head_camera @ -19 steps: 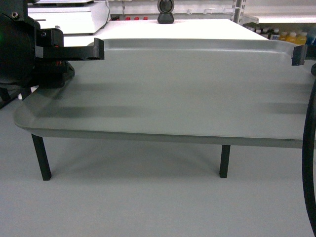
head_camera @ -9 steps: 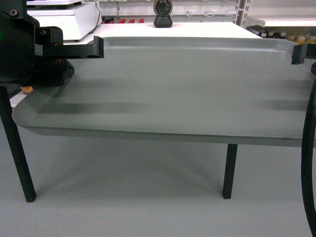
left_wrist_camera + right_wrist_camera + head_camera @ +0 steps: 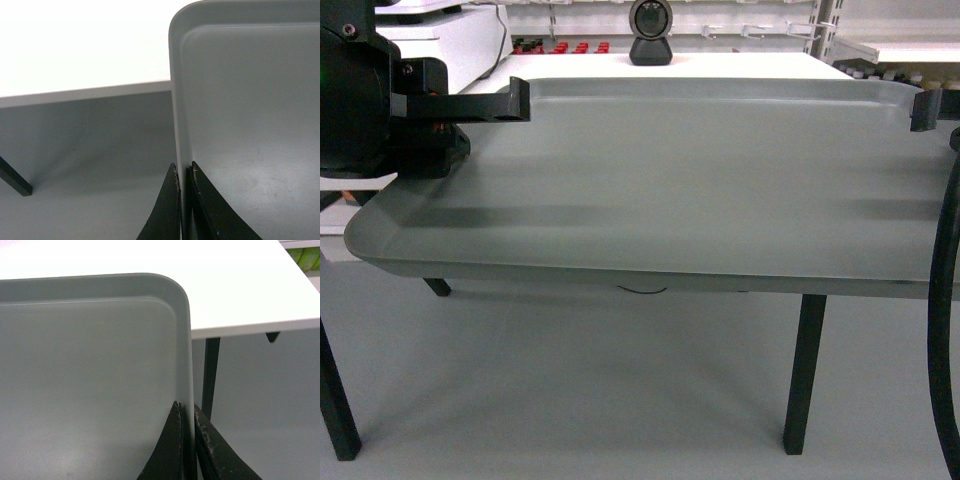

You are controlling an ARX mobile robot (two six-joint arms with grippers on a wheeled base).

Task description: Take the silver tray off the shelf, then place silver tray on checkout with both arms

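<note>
Compared with a second ago, you are closer to the checkout (image 3: 740, 66): its dark legs sit lower and larger in the head view, the near one at the left now ends just above the bottom edge, and the shelving in the background looks a little larger, while the silver tray (image 3: 680, 190) keeps the same place between your arms. What the coming move turns on is that the tray's far rim already overlaps the checkout's near edge in the wrist views, with the white top just beyond and under the tray's two far corners, though how high above the top it rides you cannot tell. Its long axis runs left to right, parallel to that near edge, so both arms share it evenly and neither is nearer. Your left gripper (image 3: 184, 172) is clamped on the tray's left rim, one finger outside and one inside, with the rim pinched between them. Your right gripper (image 3: 186, 412) pinches the right rim the same way, jaws tight on the thin metal wall. The tray is held in the air, level or nearly so, not resting on anything you can see. It looks matte silver-grey, shallow, with rounded corners and a low raised lip, bare inside, and it spans almost the full width of the head view. To my eye it needs carrying further over the white top before you lower it.
</note>
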